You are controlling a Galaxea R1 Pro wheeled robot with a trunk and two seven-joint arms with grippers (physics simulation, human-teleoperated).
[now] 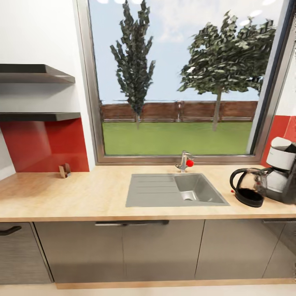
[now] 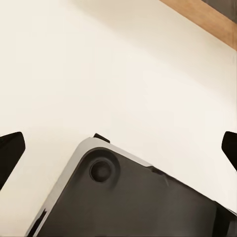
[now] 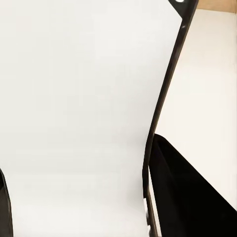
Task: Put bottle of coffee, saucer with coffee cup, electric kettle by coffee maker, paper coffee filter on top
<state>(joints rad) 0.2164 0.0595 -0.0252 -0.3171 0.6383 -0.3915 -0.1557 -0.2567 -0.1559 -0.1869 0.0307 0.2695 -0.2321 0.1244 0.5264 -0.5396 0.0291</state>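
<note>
Wood-grain kitchen countertop (image 1: 82,197) carries the dark grey coffee maker (image 1: 285,174) with the rounded glass electric kettle (image 1: 248,187) beside it; bottle, filter, saucer and cup seem outstanding, and I cannot tell either gripper's opening.

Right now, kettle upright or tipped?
Upright. The kettle stands on its base on the countertop, handle up, beside the coffee maker.

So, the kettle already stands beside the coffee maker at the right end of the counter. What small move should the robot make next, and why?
Probably turn the base or head to look for the kitchen shelf with the bottle of coffee. On the countertop, the electric kettle sits close to the coffee maker, and no bottle, cup, saucer or filter is visible on it. The left fingertips point at pale floor, wide apart and holding nothing.
</note>
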